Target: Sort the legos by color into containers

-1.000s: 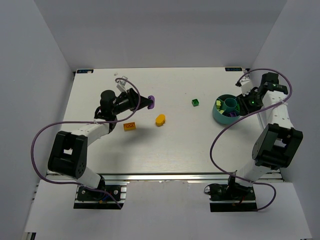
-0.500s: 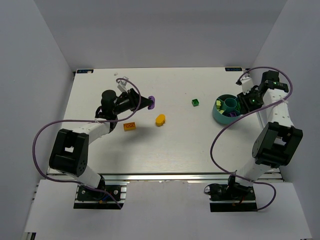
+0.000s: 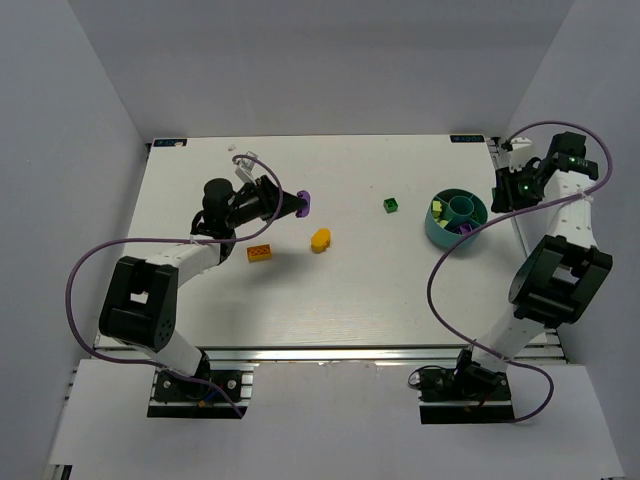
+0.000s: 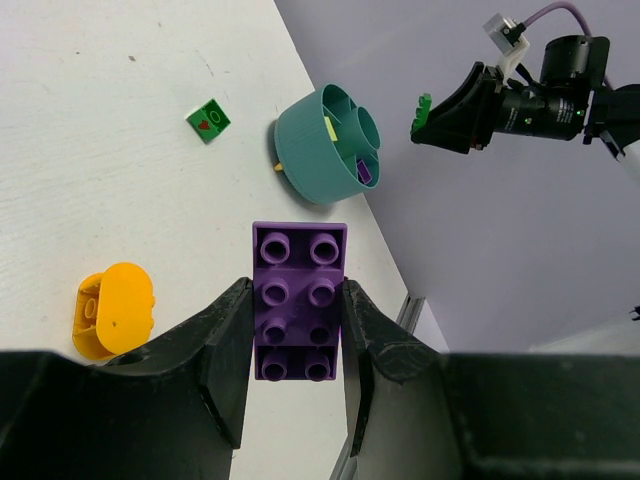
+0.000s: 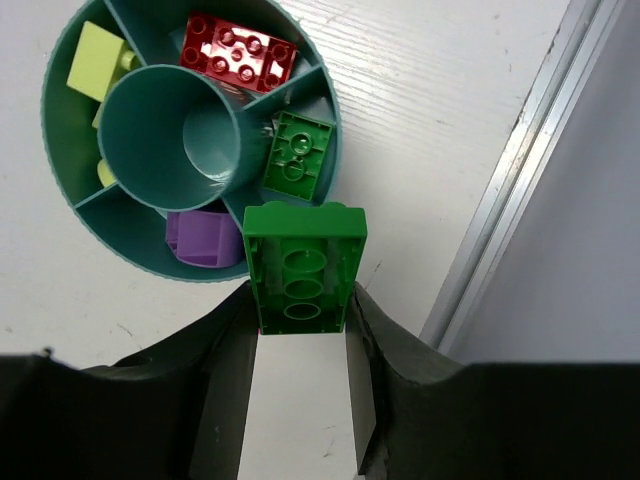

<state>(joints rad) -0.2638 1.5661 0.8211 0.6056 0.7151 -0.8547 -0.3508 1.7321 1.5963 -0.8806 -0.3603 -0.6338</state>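
No word or number can be read anywhere. A small green brick [image 4: 208,120], to the right of the left gripper [image 4: 297,300], carries a printed red mark too small to make out. Dark stickers [image 3: 168,143] at the far corners of the table [image 3: 350,290] are illegible.
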